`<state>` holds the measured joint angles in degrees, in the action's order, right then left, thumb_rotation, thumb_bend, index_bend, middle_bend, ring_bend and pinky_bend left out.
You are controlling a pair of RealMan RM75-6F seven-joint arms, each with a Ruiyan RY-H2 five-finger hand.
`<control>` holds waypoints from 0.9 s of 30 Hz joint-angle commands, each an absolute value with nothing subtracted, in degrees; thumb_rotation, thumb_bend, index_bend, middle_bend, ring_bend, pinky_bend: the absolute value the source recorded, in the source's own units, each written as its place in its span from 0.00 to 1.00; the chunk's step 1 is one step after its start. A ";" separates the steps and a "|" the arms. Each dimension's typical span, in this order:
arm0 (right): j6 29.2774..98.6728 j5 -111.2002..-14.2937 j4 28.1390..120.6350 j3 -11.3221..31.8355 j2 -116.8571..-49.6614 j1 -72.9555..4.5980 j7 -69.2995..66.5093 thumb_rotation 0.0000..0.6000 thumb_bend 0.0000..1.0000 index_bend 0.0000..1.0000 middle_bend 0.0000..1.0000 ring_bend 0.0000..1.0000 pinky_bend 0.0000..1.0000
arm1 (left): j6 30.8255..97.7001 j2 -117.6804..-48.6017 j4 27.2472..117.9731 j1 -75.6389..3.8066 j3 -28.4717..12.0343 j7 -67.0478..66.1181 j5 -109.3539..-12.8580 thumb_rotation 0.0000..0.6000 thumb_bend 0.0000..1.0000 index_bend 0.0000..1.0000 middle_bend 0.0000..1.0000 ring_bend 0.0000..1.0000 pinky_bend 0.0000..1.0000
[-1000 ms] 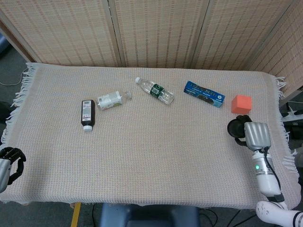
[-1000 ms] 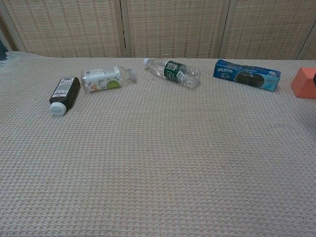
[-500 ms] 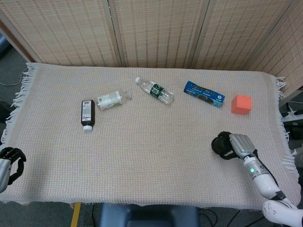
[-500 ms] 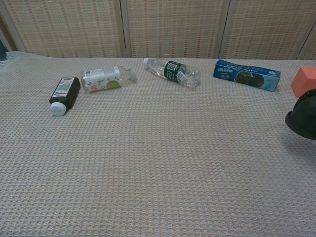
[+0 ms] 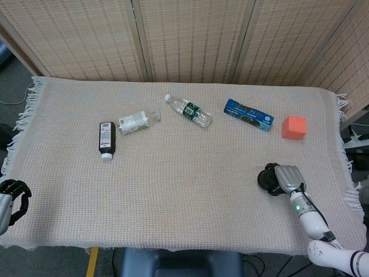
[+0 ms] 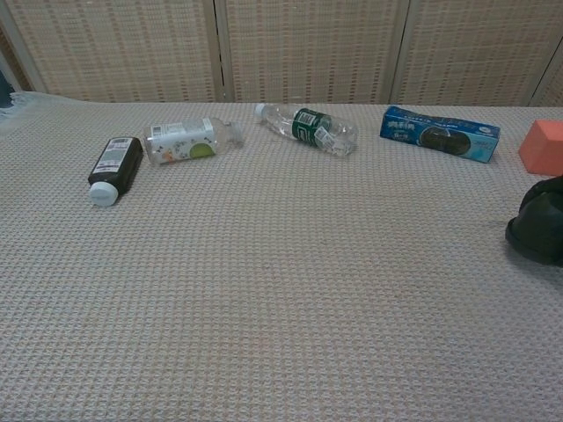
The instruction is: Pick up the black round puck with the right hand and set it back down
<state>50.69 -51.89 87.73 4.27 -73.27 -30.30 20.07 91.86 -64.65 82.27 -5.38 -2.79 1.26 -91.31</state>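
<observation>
The right robot hand (image 5: 286, 178), closed around the black round puck (image 5: 267, 178), is seen slightly lower and nearer the counter (image 5: 184, 196) edge than half a second ago; the puck sits at the woven cloth (image 5: 173, 173). The left robot hand (image 5: 11, 196) is curled, empty. An orange cube (image 5: 294, 127), blue carton (image 5: 248, 114) and clear bottle (image 5: 188, 109) lie well behind.
</observation>
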 commanded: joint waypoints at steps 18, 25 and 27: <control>44.92 -45.64 88.07 0.98 -71.25 -33.73 24.22 1.00 0.29 0.21 0.17 0.10 0.50 | 91.98 -64.31 82.54 -5.23 -2.90 1.86 -91.07 1.00 0.61 0.59 0.47 0.35 0.56; 43.84 -44.91 89.01 0.43 -70.14 -34.57 23.63 1.00 0.26 0.12 0.06 0.00 0.45 | 92.09 -64.24 82.55 -5.18 -2.94 2.16 -91.05 1.00 0.61 0.59 0.47 0.36 0.56; 43.88 -45.32 89.31 0.36 -69.77 -34.58 23.07 1.00 0.25 0.08 0.03 0.00 0.43 | 92.16 -64.21 82.56 -5.15 -2.95 2.22 -91.07 1.00 0.61 0.59 0.47 0.36 0.56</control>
<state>43.90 -45.14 89.15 0.41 -69.93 -34.54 23.29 92.16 -64.22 82.56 -5.15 -2.95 2.22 -91.07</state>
